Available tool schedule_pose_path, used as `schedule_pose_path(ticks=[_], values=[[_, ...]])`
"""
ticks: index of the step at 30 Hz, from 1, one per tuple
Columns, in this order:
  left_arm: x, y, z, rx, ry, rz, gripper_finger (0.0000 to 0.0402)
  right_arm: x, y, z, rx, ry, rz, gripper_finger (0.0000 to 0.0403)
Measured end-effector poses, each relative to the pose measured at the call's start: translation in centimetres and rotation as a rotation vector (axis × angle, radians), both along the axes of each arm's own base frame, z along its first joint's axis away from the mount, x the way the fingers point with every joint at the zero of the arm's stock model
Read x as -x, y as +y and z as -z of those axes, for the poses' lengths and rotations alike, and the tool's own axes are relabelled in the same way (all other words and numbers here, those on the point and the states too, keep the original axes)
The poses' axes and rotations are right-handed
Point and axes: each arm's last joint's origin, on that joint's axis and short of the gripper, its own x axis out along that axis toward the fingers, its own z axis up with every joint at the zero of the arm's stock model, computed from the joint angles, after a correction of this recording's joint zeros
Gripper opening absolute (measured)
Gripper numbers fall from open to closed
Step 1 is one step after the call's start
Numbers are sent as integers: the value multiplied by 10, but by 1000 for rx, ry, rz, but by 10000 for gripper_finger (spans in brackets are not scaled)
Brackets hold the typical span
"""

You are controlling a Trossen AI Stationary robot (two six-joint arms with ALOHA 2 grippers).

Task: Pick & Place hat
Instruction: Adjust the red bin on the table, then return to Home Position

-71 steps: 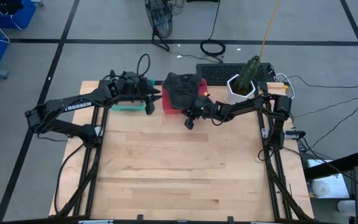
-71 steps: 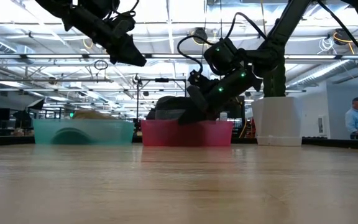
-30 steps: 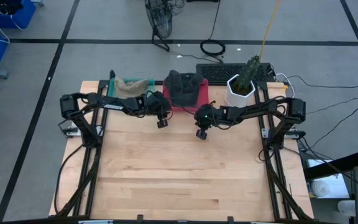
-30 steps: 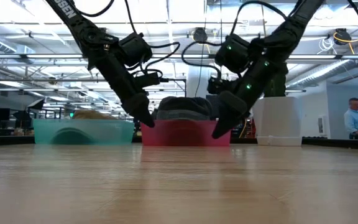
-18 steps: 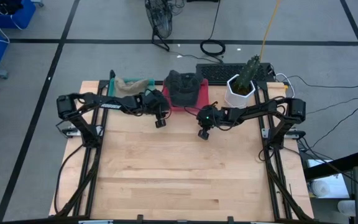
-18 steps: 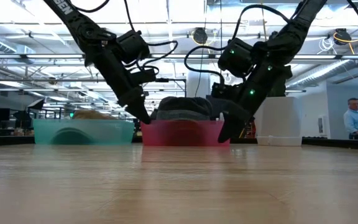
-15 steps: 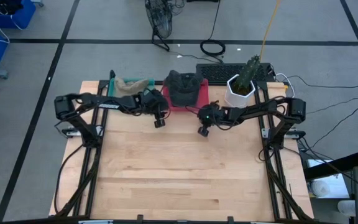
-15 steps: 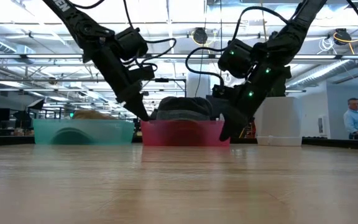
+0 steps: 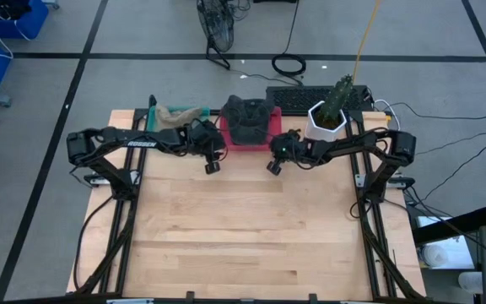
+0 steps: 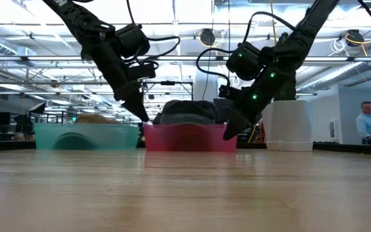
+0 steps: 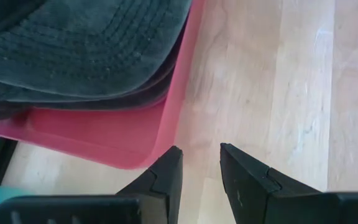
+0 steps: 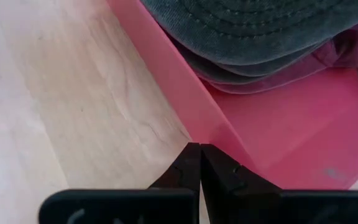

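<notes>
A dark grey hat (image 9: 245, 116) lies crown-up in a red bin (image 10: 189, 138) at the table's far edge, bulging above the rim. My left gripper (image 9: 212, 167) hangs just off the bin's near left corner (image 11: 148, 162). It slants down, open, with nothing between its fingers (image 11: 166, 171). My right gripper (image 9: 272, 167) slants down at the bin's near right side, shut, its tips (image 12: 197, 149) right at the bin's outer wall. Both wrist views show the hat (image 11: 73, 50) (image 12: 260, 31) resting on other dark cloth in the bin. My right gripper's shut fingertips stand at the red bin's near wall (image 12: 185, 118), coming from the table's right side and slanting down. I cannot tell whether they touch it. My left gripper touches nothing.
A teal bin (image 10: 85, 136) with a tan hat (image 9: 180, 116) stands left of the red bin. A white plant pot (image 9: 323, 127) stands to its right, a keyboard (image 9: 310, 97) behind. A person (image 10: 369, 122) shows far off in the room. Bare wood fills the near half.
My left gripper has come down, staying open. My right gripper has gone toward the table's right, turning as it went and staying shut.
</notes>
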Motion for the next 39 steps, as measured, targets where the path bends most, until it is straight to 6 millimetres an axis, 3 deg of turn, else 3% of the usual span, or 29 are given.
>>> schedule_pose_path(ticks=[5,9,17,24,30,35,39], values=[[2,-1,0,0,13,5,113,-2,3,0,-21,-11,-27,0],[6,-4,-15,-24,-23,19,113,-3,10,-6,-18,-24,-52,0],[28,-20,-71,-20,-264,9,113,7,36,-47,-27,-145,-172,0],[48,-44,-108,165,-485,141,113,49,57,-59,-79,-249,-195,0],[55,-71,-91,209,-518,234,113,96,78,-47,-153,-333,-177,0],[69,-74,-98,198,-609,209,113,129,91,-33,-185,-402,-192,0],[84,-79,-91,212,-669,203,113,149,98,-19,-190,-442,-221,0]])
